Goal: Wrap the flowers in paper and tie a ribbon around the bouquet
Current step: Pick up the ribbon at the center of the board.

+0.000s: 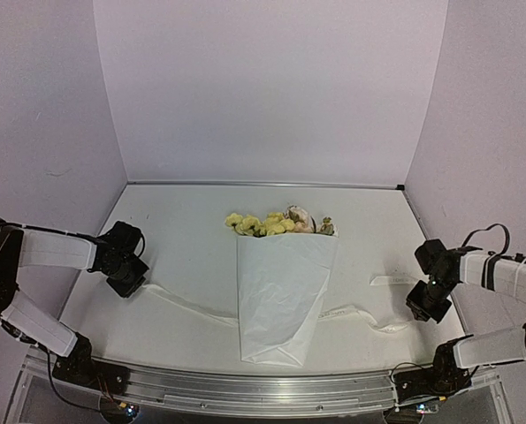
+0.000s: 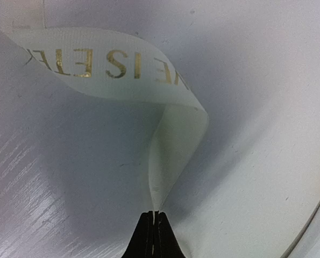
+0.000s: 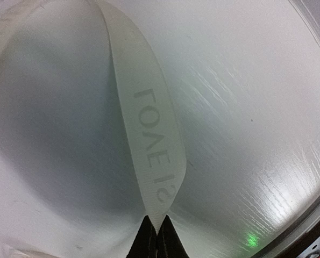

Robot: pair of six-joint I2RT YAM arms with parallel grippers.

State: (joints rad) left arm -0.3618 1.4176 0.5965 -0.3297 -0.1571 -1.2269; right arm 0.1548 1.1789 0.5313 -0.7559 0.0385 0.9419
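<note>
The bouquet lies mid-table: a white paper (image 1: 280, 291) cone with the yellow and cream flowers (image 1: 276, 222) sticking out at its far end. The cream ribbon (image 1: 187, 305) runs under the cone and out to both sides across the table. My left gripper (image 1: 132, 281) is shut on the ribbon's left end; in the left wrist view the lettered ribbon (image 2: 176, 140) curls up from the pinched tips (image 2: 154, 214). My right gripper (image 1: 424, 307) is shut on the right end, where the ribbon (image 3: 149, 145) rises from the closed tips (image 3: 158, 227).
The white table (image 1: 183, 221) is enclosed by pale walls at the back and both sides. A metal rail (image 1: 263, 393) runs along the near edge by the arm bases. A loose ribbon stretch (image 1: 391, 280) lies near the right gripper.
</note>
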